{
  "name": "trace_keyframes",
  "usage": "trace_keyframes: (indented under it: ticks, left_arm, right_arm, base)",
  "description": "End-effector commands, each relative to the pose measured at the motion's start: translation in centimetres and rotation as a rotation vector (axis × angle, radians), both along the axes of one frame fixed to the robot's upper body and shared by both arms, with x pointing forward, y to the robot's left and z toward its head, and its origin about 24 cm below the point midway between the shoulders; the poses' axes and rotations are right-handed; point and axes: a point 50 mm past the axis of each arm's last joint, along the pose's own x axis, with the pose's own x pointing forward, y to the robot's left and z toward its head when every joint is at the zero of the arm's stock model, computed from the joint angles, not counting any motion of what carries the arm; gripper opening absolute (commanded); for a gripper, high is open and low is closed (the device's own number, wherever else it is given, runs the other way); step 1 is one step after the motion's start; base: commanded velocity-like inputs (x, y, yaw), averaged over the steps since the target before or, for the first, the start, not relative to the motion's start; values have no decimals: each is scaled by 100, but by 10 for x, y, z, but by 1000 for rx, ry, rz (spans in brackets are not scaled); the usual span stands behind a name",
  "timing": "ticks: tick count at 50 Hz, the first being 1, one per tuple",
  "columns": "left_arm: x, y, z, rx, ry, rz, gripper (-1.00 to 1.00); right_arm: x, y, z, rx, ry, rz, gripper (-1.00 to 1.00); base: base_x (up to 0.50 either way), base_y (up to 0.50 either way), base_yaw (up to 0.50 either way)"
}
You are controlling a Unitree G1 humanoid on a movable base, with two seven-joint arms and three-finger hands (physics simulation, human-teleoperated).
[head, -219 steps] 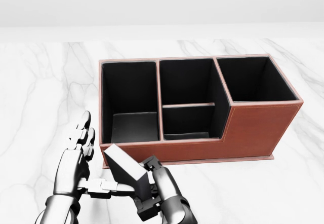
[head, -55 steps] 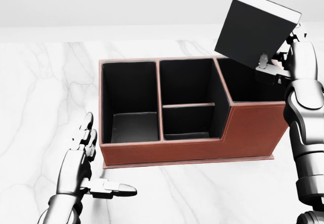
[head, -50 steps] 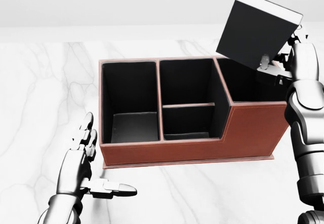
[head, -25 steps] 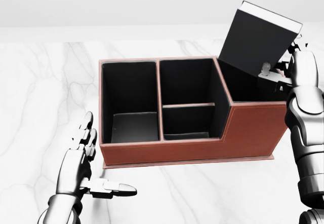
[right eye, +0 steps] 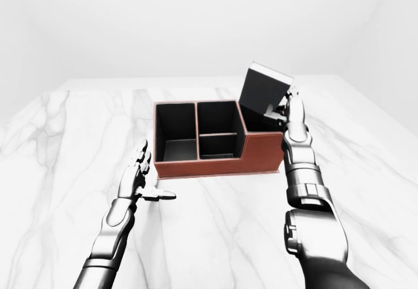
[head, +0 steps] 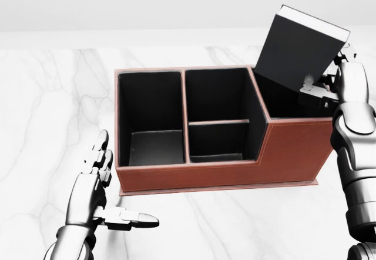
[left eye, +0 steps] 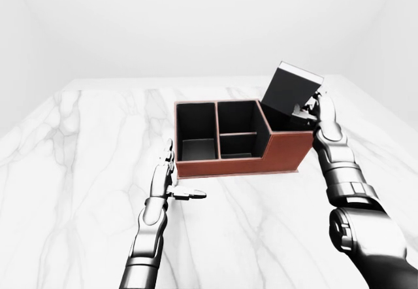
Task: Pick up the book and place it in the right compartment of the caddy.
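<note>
The black book (head: 299,51) with white page edges is tilted, its lower corner dipping into the right compartment (head: 288,98) of the brown caddy (head: 235,172). My right hand (head: 326,86) is shut on the book's lower right edge, at the caddy's right end. My left hand (head: 103,198) hovers open over the marble table to the lower left of the caddy, holding nothing. The caddy's left and middle compartments hold nothing.
The white marble table (left eye: 85,145) stretches around the caddy on all sides. A plain white wall (left eye: 196,21) stands beyond the table's top edge.
The right hand carried the book from the lower middle of the view, near the left hand, up over the caddy's right end, then lowered it slightly into the right compartment. Left hand unmoved.
</note>
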Motion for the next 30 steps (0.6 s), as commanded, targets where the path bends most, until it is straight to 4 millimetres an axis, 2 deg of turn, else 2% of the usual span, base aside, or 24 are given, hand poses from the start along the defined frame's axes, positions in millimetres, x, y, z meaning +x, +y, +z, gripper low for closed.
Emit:
trace_keyframes:
  ticks: [1, 30]
  left_arm:
    - [1, 0, -8, -13, 37, 6, 100]
    - [0, 0, -7, -13, 32, 5, 100]
  right_arm:
    - [0, -5, 15, 34, -68, -15, -100]
    - [-4, -16, 1, 32, -46, -42, -100]
  base:
    - [0, 0, 0]
    - [0, 0, 0]
